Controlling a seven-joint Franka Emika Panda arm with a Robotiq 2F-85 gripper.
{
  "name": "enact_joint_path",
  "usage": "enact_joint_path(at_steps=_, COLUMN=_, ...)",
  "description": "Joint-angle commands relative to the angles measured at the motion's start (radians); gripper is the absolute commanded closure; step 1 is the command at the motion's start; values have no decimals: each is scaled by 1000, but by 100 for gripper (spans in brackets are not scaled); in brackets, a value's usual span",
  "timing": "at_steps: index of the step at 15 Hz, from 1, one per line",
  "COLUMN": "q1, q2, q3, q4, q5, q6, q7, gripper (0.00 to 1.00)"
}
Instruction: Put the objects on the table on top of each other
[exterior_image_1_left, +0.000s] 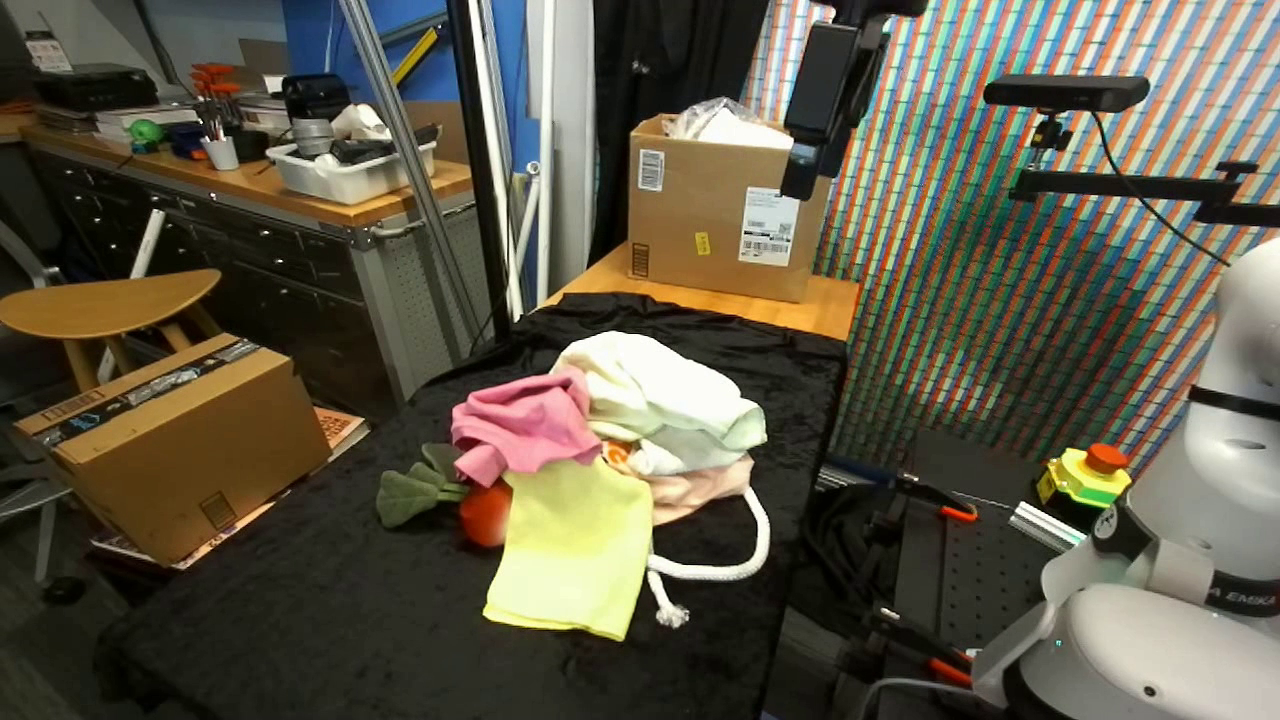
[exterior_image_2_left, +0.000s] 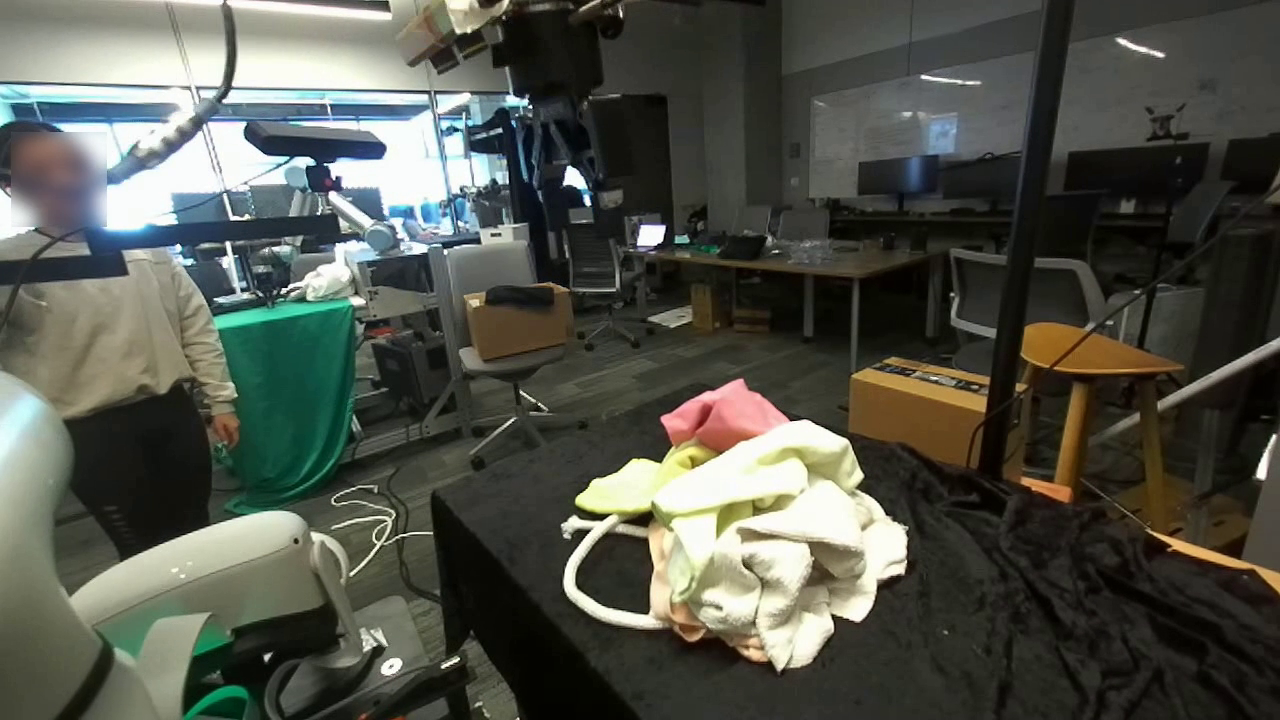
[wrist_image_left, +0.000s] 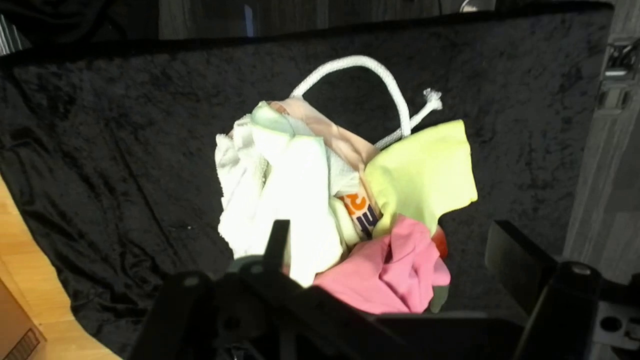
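Windows (exterior_image_2_left: 405, 125): glaring white-blue in an exterior view.
Ceiling light (exterior_image_2_left: 330, 8): white strip.
Far wall (exterior_image_2_left: 855, 38): dim grey, two bright streaks.
Table (exterior_image_1_left: 330, 630): dark; creases catch a faint sheen.
Pale cloth (wrist_image_left: 300, 205): burnt out in the wrist view, detail lost.
Striped backdrop (exterior_image_1_left: 1080, 320): bright above, darker down beside the table's edge.
Person's face (exterior_image_2_left: 58, 180): blurred.

I'm seeing a taped carton (exterior_image_1_left: 205, 455) sitting near a wooden stool (exterior_image_1_left: 110, 303) while a white bin (exterior_image_1_left: 350, 181) is resting on a workbench (exterior_image_1_left: 238, 186).
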Motion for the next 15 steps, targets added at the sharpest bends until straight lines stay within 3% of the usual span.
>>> enact_joint_path(at_steps=1, q1=-46, q2=-158, q3=16, q4=-192, q5=11, q6=203, q7=42, gripper=0)
enact_joint_path(at_steps=5, q1=-98, q2=-235, q3=20, q4=-338, q5=10, q6=413, q7=100, gripper=0)
enact_joint_path(at_steps=9, q1=-120, q2=-284, q3=4, q4=-424, q5=23, q6=523, q7=97, gripper=0)
enact_joint_path(at_steps=11, q1=-91, q2=-291, q3=-37, q4=-454, q5=71, q6=539, q7=69, gripper=0)
enact_joint_path(at_steps=12, q1=-119, q2=-251, q3=-1, q4=-410, q5=38, q6=493, q7=82, gripper=0)
enact_joint_path(at_steps=15, q1=-119, q2=-251, q3=-2, q4=-419, q5=41, q6=490, q7=81, gripper=0)
